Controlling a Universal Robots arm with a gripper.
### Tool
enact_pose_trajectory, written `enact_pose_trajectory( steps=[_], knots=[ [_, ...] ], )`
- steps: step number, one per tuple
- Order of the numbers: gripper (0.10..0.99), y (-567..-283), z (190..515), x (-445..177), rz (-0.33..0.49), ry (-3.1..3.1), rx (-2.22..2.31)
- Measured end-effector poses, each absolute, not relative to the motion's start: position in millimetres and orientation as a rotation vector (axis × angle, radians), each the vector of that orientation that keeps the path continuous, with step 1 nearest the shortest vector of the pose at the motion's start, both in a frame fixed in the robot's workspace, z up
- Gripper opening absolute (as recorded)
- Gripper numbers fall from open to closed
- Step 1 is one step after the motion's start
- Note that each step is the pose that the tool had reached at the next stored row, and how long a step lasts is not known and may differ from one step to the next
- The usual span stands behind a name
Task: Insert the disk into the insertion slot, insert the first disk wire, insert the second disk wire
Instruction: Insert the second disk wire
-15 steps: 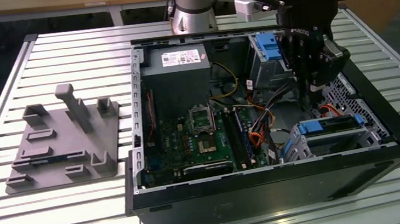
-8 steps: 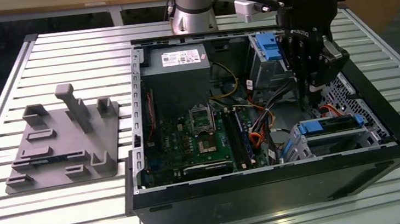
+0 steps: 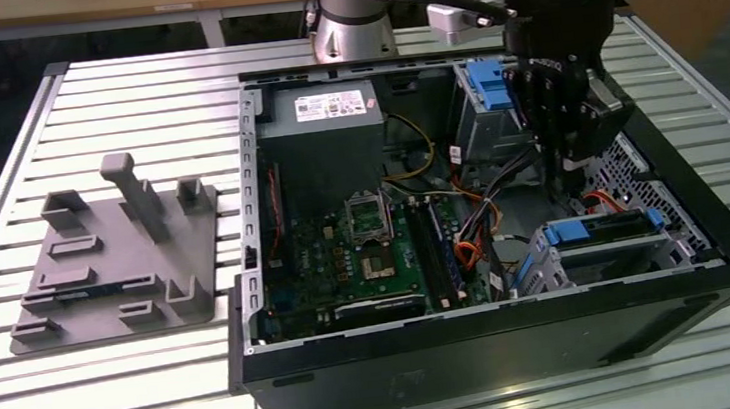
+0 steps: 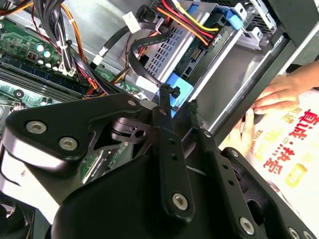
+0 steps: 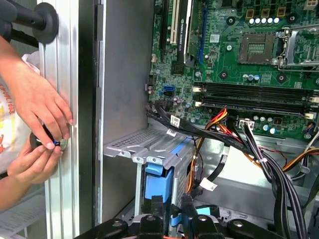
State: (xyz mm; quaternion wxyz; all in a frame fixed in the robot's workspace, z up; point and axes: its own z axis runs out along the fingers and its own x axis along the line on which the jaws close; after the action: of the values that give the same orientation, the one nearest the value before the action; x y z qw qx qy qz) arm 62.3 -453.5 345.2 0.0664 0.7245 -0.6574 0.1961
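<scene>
Slatted metal table (image 3: 126,87), open computer case (image 3: 512,336) laid on its side on it, pretty standard bench setup. The black cable (image 4: 180,93) is what matters here. Its black plug is seen right between the tips of the gripper (image 4: 178,98), and the jaws are drawn in to a narrow gap around it, so it looks pinched rather than just nearby. From the plug, the cable is looped back over the drive cage (image 4: 172,47).

The cage is found straight ahead of the fingertips in both wrist views, just beyond the plug. So plug and cage are lined up along the way the fingers point. They're close, but whether they're touching can't be told.

The hard drive (image 3: 605,230) is seated inside the cage, blue frame and all, with its long side laid along the cage, running across the exterior view. A red cable (image 3: 597,202) can be made out at the drive's edge on the gripper's side of the cage, but whether it's plugged in can't be told.

Outside the case wall next to the cage, something small and dark is held in a person's hands (image 5: 37,107).
</scene>
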Motion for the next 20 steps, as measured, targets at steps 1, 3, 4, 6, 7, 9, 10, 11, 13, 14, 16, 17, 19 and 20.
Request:
enact_pose_trajectory(
  steps=[1,3,4,6,7,9,10,11,13,14,16,17,19,20],
  knots=[
    [0.290,-453.5,344.7,62.3,0.591,-1.982,2.185],
    [0.290,-453.4,343.7,62.4,0.591,-1.982,2.185],
    [0.290,-453.5,343.3,62.5,0.590,-1.982,2.185],
    [0.290,-453.5,342.4,63.0,0.588,-1.981,2.185],
    [0.290,-453.5,342.1,63.3,0.586,-1.980,2.184],
    [0.290,-453.5,341.2,64.1,0.582,-1.979,2.184],
    [0.290,-453.5,340.8,64.6,0.581,-1.979,2.183],
    [0.290,-453.5,340.4,65.1,0.580,-1.980,2.181],
    [0.290,-453.5,339.8,65.5,0.578,-1.989,2.170],
    [0.290,-453.5,339.6,65.5,0.577,-1.999,2.160],
    [0.290,-453.5,339.1,65.5,0.575,-2.016,2.139],
    [0.290,-453.5,338.9,65.5,0.573,-2.024,2.130],
    [0.290,-453.5,338.4,65.5,0.572,-2.035,2.117],
    [0.290,-453.5,338.2,65.4,0.571,-2.038,2.113]
  ],
)
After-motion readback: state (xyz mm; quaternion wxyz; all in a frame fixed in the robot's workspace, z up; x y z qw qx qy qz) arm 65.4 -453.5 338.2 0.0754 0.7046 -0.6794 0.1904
